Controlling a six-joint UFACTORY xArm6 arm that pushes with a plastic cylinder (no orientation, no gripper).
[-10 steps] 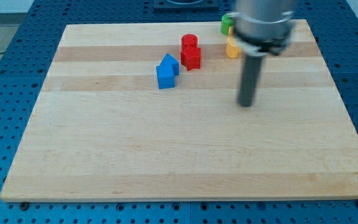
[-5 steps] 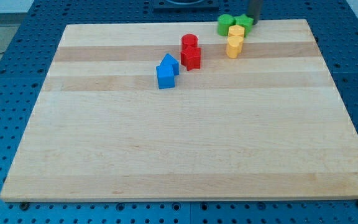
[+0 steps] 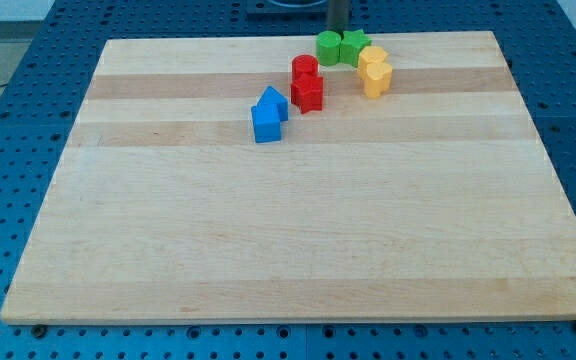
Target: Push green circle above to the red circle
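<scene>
My tip [image 3: 338, 30], a bare rod with no jaws, seems to touch the top edge of the green circle [image 3: 328, 47], up-right of the red circle [image 3: 305, 68].

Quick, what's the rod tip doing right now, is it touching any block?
My tip: no claw, holds nothing; at the view's top edge, just behind the green circle and green block. Contact cannot be told.

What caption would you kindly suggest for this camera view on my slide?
My tip at the board's top edge behind the green circle, which sits up and to the right of the red circle.
</scene>
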